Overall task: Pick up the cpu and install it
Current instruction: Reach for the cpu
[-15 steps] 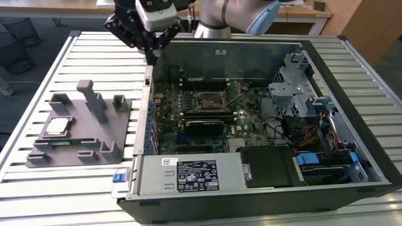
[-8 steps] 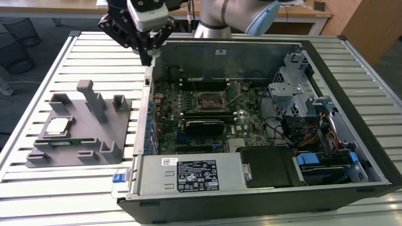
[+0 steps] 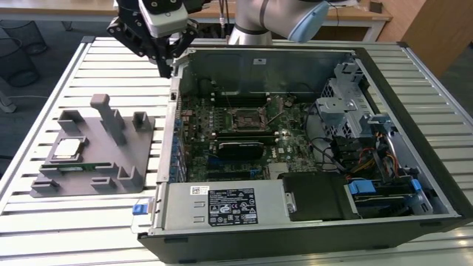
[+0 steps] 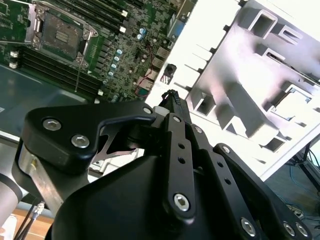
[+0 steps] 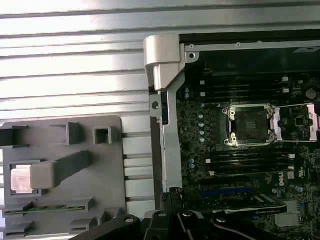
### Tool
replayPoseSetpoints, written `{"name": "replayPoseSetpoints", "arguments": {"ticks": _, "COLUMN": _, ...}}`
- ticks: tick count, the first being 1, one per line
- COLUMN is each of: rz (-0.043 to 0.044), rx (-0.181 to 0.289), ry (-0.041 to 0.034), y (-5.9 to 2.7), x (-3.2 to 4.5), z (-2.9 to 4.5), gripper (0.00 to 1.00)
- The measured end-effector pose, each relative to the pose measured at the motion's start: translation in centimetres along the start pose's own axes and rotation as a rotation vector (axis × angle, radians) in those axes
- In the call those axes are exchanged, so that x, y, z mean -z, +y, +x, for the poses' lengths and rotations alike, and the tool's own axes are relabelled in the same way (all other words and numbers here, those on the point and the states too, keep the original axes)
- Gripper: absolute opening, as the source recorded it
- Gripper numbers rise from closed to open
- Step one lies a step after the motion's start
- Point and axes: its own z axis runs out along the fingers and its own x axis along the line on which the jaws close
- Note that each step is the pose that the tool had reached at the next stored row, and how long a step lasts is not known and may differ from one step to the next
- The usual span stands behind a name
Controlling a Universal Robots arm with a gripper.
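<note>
The cpu, a small silver-topped square chip, lies flat in a recess of the grey holder on the exterior view's left. In the first wrist view the cpu is partly covered by a grey post. My gripper hangs over the far corner of the computer case wall, well beyond the holder, its fingers drawn together to a point with nothing in them. Its tip also shows dark at the picture's edge. The black-framed socket sits open on the motherboard, socket with its metal latch lifted.
A green memory stick lies in the holder beside the cpu. Tall grey posts stand up from the holder. The open computer case has raised walls, a drive cage and cables on the exterior view's right. A slatted metal table carries everything.
</note>
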Motion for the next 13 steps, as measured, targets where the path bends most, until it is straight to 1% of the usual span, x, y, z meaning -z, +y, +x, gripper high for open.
{"name": "replayPoseSetpoints", "arguments": {"ticks": 13, "rz": 0.0001, "rx": 0.0, "ry": 0.0001, "y": -0.13, "x": -0.04, "z": 1.7, "gripper": 0.11}}
